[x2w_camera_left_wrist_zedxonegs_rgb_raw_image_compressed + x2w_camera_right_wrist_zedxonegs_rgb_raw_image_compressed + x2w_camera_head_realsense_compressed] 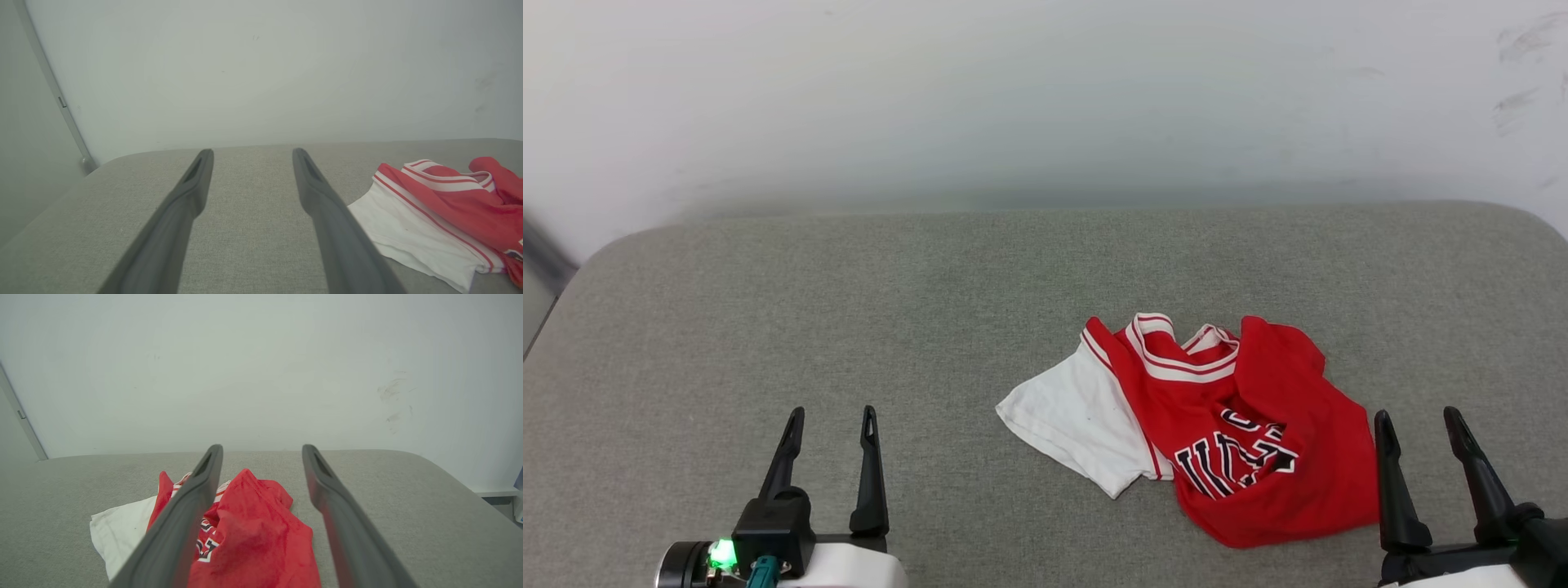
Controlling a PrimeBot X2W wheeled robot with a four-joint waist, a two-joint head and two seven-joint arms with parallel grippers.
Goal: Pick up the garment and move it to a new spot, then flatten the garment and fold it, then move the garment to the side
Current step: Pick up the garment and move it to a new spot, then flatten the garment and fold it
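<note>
We are at the very start, as far as we can judge. The garment (1225, 425) lies crumpled on the grey counter (849, 286), in the lower right of the head view. It is bunched rather than spread. One white sleeve (1070, 416) fans out to the left of the heap, the striped collar (1176, 351) sits at its top edge, and the black-and-white lettering (1233, 457) is buckled under a fold of red cloth.

The left gripper (833, 412) rests at the lower left of the head view, well apart from the garment, with its fingers parted wide and nothing between them. The right gripper (1418, 415) sits at the lower right, just beside the red edge of the heap. Its fingers are also spread wide and empty. In the right wrist view the red cloth (253, 522) shows between and below those fingers, but we see no contact.

So none of the steps looks done: the garment is not lifted, not flattened, not folded. The pick-up and the move to a new spot come first. The broad bare stretch of counter to the left and centre looks to us like room for that. Then spreading, folding and setting aside all remain. We judge the right gripper the better placed to begin.
</note>
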